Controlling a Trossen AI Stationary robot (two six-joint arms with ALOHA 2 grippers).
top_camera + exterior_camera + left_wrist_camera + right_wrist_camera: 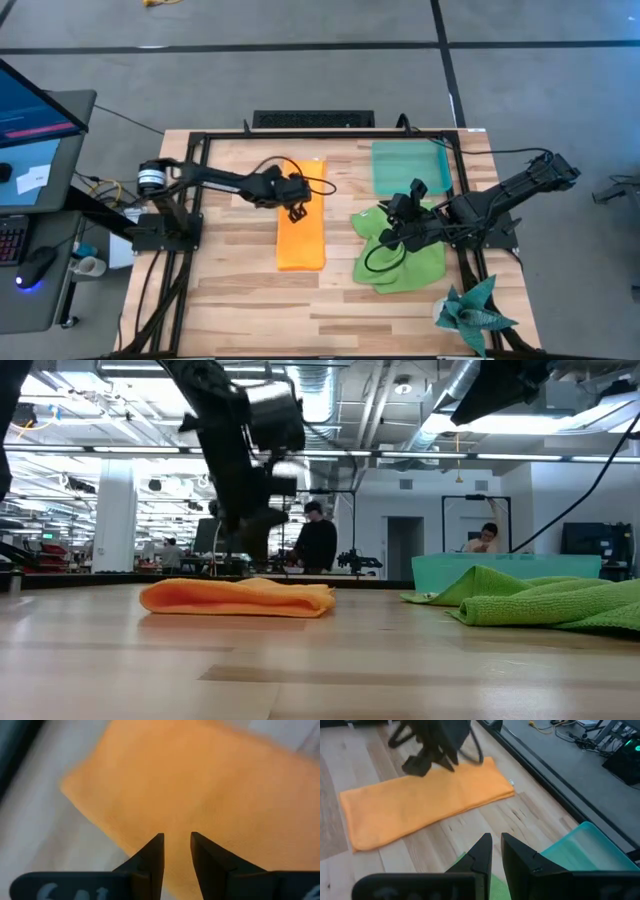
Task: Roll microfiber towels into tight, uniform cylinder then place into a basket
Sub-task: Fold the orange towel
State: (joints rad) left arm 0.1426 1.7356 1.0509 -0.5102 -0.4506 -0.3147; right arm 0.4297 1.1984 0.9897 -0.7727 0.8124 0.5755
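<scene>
Orange cloth [301, 228], folded into a long strip, is lying flat on the wooden desk [230, 270], with the green cloth [400, 255] lying crumpled just beside it on the right arm's side. At the desk's far edge, touching or nearly touching the green cloth, the teal plastic tray [405, 165] is sitting with nothing in it.

Over the orange cloth's middle, the left claw [297, 211] is hanging just above the fabric; in its wrist view the fingers [152, 855] are standing a narrow gap apart with nothing between them, only orange fabric behind. The right claw [388, 237] is hovering over the green cloth, on the side nearest the orange cloth, its fingers [482, 851] almost pressed together with a thin slit showing and nothing pinched.

At the desk's near corner, beyond the green cloth, a dark teal spiky star-shaped plant [473, 312] is standing well apart from the orange strip.
</scene>
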